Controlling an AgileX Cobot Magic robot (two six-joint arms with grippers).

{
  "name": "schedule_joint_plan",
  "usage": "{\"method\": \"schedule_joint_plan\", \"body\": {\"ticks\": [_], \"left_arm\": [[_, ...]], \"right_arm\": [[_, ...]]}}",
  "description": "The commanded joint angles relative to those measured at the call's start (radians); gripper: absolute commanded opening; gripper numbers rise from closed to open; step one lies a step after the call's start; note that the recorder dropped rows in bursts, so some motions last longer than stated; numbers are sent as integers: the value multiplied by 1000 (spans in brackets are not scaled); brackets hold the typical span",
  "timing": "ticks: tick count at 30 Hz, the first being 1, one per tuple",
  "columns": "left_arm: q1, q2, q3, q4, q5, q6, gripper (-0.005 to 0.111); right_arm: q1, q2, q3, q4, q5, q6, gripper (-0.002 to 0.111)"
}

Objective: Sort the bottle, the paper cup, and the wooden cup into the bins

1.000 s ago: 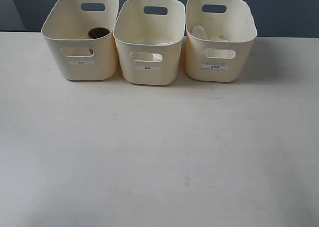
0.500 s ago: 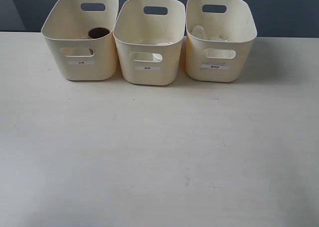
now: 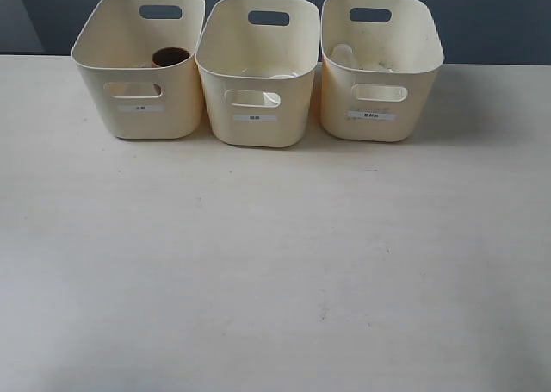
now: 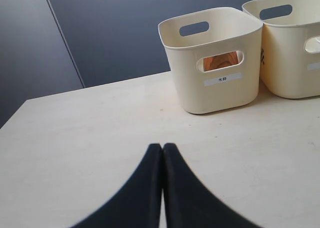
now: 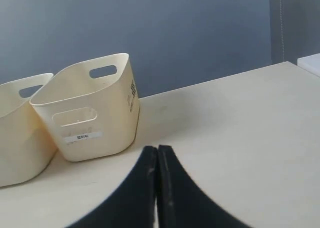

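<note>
Three cream bins stand in a row at the back of the table. The wooden cup (image 3: 170,57) sits inside the left bin (image 3: 138,121); its brown side shows through the handle cutout as the wooden cup (image 4: 220,61). A white rim of the paper cup (image 3: 282,76) shows in the middle bin (image 3: 255,129). The clear bottle (image 3: 343,56) lies in the right bin (image 3: 370,125). My left gripper (image 4: 162,147) is shut and empty over bare table. My right gripper (image 5: 157,149) is shut and empty too. Neither gripper appears in the exterior view.
The pale wooden table (image 3: 275,271) stretches in front of the bins. A dark blue-grey wall rises behind them. In the right wrist view the table's far edge (image 5: 280,63) runs past the right bin (image 5: 95,123).
</note>
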Motion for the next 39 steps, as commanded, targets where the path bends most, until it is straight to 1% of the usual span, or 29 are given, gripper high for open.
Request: {"method": "schedule_joint_plan", "body": {"ticks": [1,39], "left_arm": [[-3,-5,1,7,-5,-2,0],[-3,-5,1,7,-5,-2,0]], "right_arm": [[-7,-6,2,-78,-52,-6,-1],[-7,-6,2,-80,-57,-6,-1]]}}
